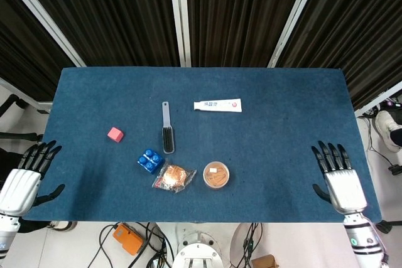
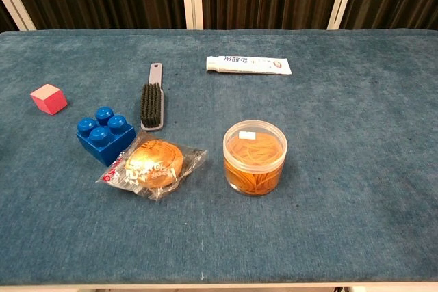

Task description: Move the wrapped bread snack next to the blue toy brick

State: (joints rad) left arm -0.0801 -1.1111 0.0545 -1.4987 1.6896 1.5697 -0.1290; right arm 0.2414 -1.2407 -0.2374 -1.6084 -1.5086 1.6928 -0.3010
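Observation:
The wrapped bread snack [image 1: 172, 178] [image 2: 152, 163], a round bun in clear plastic, lies flat on the blue table, its wrapper touching the lower right side of the blue toy brick [image 1: 149, 160] [image 2: 105, 133]. My right hand [image 1: 340, 179] hangs open off the table's right front corner, far from both, holding nothing. My left hand [image 1: 23, 177] is open beside the table's left front edge, also holding nothing. Neither hand shows in the chest view.
A clear tub of orange rubber bands [image 1: 216, 174] [image 2: 254, 156] stands right of the snack. A grey brush [image 1: 167, 131] [image 2: 152, 100] lies behind the brick, a toothpaste tube [image 1: 217, 105] [image 2: 248, 65] further back, a pink cube [image 1: 115, 134] [image 2: 48, 98] to the left.

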